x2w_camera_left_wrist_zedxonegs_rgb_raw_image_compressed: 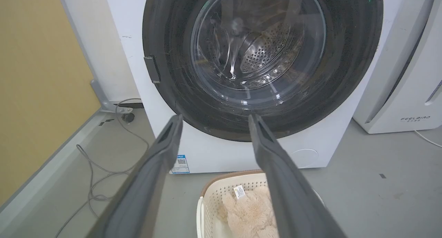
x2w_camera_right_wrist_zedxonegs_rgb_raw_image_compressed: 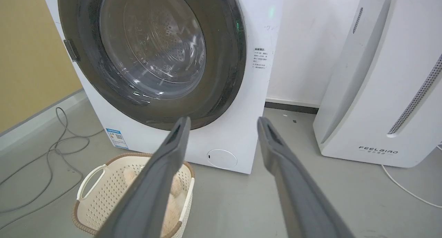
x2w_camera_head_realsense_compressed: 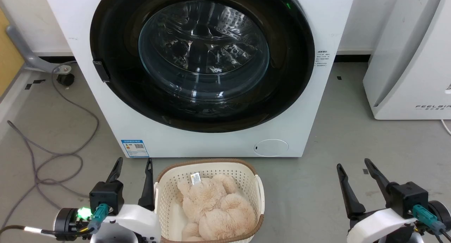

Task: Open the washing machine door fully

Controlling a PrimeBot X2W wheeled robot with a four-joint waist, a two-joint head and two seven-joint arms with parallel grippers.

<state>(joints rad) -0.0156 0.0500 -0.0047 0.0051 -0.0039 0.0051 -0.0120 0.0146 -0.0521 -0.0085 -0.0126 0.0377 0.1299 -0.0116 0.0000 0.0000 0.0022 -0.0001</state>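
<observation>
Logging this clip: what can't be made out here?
- Head view: top of the washing machine and washing machine door, cut off by the upper edge.
- Head view: drum contents, masked by glass glare.
- Head view: printed label text, too small.
- Left wrist view: plush toy, partly behind a finger of the left hand.

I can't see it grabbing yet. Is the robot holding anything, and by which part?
Nothing is held. The left jaws and the right jaws both stand open and empty, well short of the door.
</observation>
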